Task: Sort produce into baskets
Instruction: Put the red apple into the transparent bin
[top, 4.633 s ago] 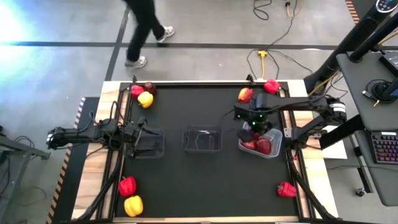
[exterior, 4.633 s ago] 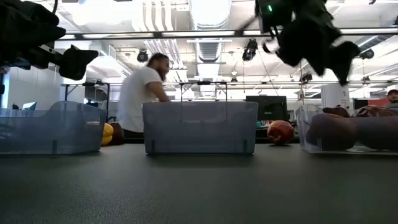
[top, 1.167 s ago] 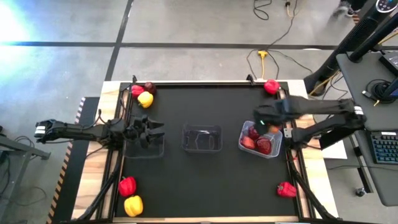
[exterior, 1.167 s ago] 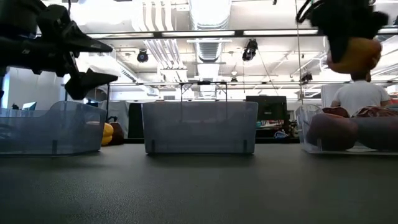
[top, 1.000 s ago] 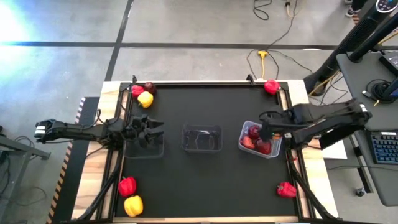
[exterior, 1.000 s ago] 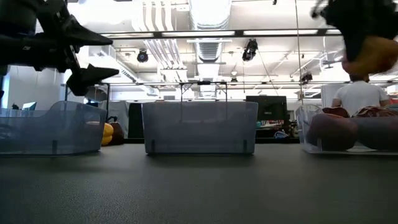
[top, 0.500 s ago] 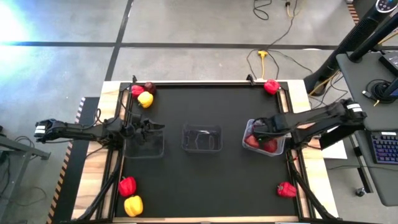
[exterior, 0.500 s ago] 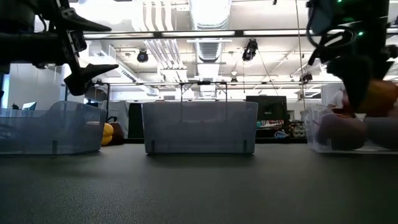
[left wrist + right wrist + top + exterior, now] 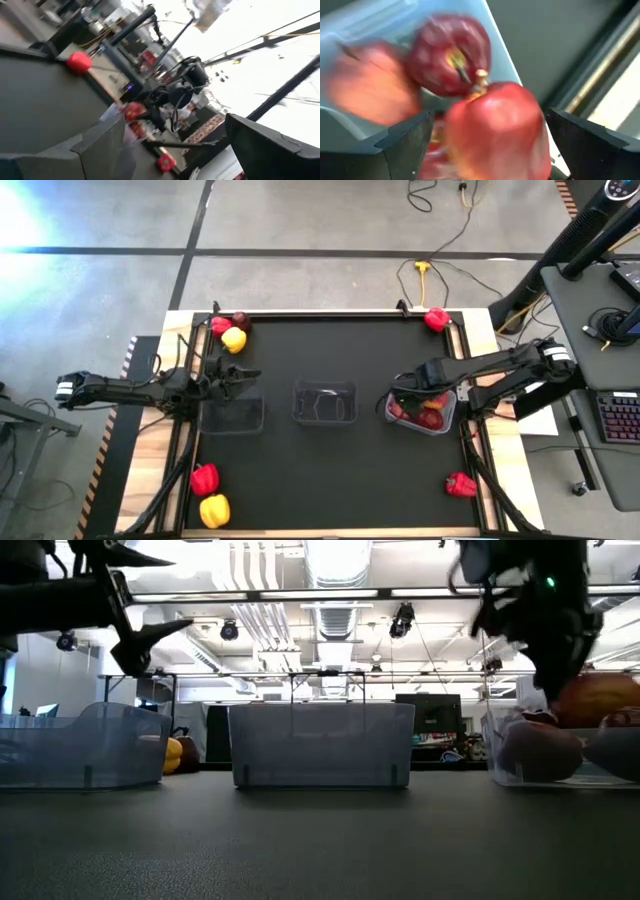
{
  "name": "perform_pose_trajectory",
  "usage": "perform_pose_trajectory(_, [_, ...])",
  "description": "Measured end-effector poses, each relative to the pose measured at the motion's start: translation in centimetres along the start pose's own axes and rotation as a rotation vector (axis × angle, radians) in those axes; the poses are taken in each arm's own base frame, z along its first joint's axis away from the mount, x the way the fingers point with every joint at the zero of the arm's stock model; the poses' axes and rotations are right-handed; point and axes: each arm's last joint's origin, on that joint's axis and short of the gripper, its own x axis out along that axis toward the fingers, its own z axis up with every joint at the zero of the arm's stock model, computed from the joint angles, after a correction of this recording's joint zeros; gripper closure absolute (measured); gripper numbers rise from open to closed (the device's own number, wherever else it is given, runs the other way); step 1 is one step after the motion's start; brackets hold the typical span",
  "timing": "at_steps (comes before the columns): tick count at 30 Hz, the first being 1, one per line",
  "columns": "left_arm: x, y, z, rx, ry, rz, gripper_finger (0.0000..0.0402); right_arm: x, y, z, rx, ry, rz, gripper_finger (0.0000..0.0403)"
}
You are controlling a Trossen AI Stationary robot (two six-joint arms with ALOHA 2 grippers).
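My right gripper (image 9: 405, 388) is open, low over the right tub (image 9: 450, 416). The orange-red fruit (image 9: 495, 130) lies between its spread fingers, stem up, on top of the maroon apples (image 9: 450, 55) in that tub. It also shows in the low view (image 9: 600, 698). I see no finger touching it. My left gripper (image 9: 243, 373) is open and empty, above the far edge of the left tub (image 9: 235, 418). The middle tub (image 9: 324, 404) holds nothing.
A red pepper (image 9: 221, 325), a maroon apple (image 9: 241, 320) and a yellow pepper (image 9: 234, 339) lie at the far left corner. A red (image 9: 205, 478) and a yellow pepper (image 9: 214, 510) lie near left. Red peppers lie far right (image 9: 436, 318) and near right (image 9: 460, 484).
My right gripper has gone down and a little toward the table's left edge, carrying the orange-red fruit from above the right tub down onto the fruits in it. My left gripper has risen and moved a little toward the far edge, staying open.
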Motion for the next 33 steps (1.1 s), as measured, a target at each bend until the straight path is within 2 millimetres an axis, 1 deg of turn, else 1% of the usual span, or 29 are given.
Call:
perform_pose_trajectory(3, [0.0,-0.1,0.1,0.01,-0.013,-0.011,0.0075,-2.2,-0.1,0.5,-0.044,-0.025,0.036,0.0024])
perform_pose_trajectory(6, [0.2,0.1,0.0,0.005,-0.018,0.021,0.0075,-4.3,-0.6,0.8,-0.056,-0.035,0.069,0.0024])
perform_pose_trajectory(9, [0.4,0.3,-0.2,0.009,-0.007,0.043,0.0075,-5.5,-1.1,0.7,0.029,-0.021,0.066,0.0024])
perform_pose_trajectory(11, [0.5,0.4,-0.4,0.011,0.001,0.052,0.0075,-5.7,-1.4,0.5,0.12,-0.005,0.06,0.0024])
perform_pose_trajectory(15, [0.7,0.2,-0.3,0.037,-0.008,0.014,0.0075,-4.9,-1.3,0.1,0.281,0.068,0.069,0.0033])
perform_pose_trajectory(18, [0.8,-0.2,0.0,0.062,-0.035,-0.039,0.0075,-4.0,-1.3,-0.2,0.375,0.092,0.034,0.0063])
perform_pose_trajectory(22, [0.9,-0.3,0.0,0.069,-0.049,-0.053,0.0075,-2.6,-1.3,-0.6,0.471,0.121,-0.023,0.0127])
perform_pose_trajectory(25, [1.1,-0.2,-0.2,0.072,-0.035,-0.039,0.0075,-1.0,-1.3,-1.1,0.513,0.149,-0.071,0.0182])
perform_pose_trajectory(29, [1.3,0.1,-0.4,0.077,-0.016,-0.02,0.0075,1.5,-0.7,-1.4,0.527,0.138,-0.064,0.0249])
perform_pose_trajectory(33, [1.4,0.3,-0.6,0.072,-0.003,-0.007,0.0075,2.6,-0.2,-1.4,0.539,0.122,-0.027,0.0297])
